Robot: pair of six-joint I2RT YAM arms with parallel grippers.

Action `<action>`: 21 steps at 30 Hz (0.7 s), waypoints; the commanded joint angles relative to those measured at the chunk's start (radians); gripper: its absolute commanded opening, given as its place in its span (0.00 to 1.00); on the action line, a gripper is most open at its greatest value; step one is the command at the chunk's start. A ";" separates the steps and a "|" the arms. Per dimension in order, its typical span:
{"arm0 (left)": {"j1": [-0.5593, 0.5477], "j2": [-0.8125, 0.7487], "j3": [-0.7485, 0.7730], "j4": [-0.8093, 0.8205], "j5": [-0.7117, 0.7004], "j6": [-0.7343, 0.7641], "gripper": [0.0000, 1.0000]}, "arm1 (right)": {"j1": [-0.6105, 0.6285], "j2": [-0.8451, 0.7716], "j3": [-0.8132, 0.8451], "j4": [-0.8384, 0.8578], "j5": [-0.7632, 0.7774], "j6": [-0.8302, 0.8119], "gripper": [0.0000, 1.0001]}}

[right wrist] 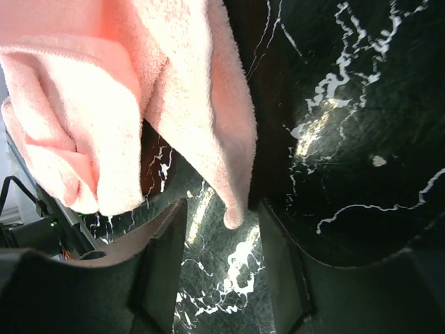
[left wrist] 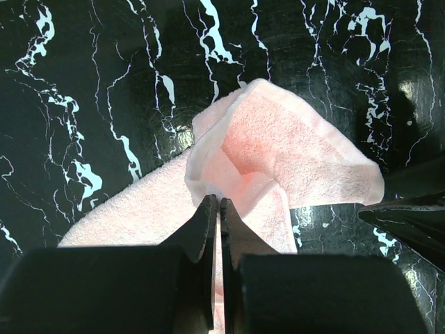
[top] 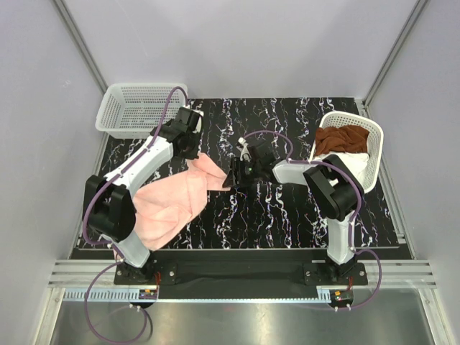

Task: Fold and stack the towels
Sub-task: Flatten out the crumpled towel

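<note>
The pale pink towel (top: pixel 176 205) lies crumpled on the left half of the black marble table (top: pixel 287 215). My left gripper (top: pixel 199 152) is shut on a raised fold near the towel's far corner (left wrist: pixel 278 149). My right gripper (top: pixel 228 178) is open at another corner. In the right wrist view a hanging tip of the pink towel (right wrist: pixel 233 212) sits between its spread fingers (right wrist: pixel 167 229), not pinched. The rust-brown towel (top: pixel 343 139) is bunched in the tilted right basket, with what looks like the white towel (top: pixel 351 169) below it.
An empty white mesh basket (top: pixel 140 108) stands at the back left corner. The right basket (top: pixel 375 140) leans at the table's right edge. My right gripper's dark tips (left wrist: pixel 410 209) show at the right edge of the left wrist view.
</note>
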 commanded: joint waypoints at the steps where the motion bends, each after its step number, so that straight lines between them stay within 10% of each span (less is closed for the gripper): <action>1: 0.006 -0.007 -0.005 0.043 0.020 -0.017 0.00 | 0.021 0.023 -0.018 0.006 0.046 0.010 0.52; 6: 0.006 -0.024 -0.005 0.061 0.039 -0.023 0.00 | 0.026 0.017 -0.018 -0.026 0.117 0.014 0.37; 11: 0.006 -0.048 0.023 0.063 0.072 -0.034 0.00 | 0.026 -0.067 0.059 -0.176 0.294 -0.064 0.00; 21: 0.003 -0.327 0.325 -0.078 0.181 -0.060 0.00 | 0.023 -0.461 0.520 -0.971 0.770 -0.289 0.00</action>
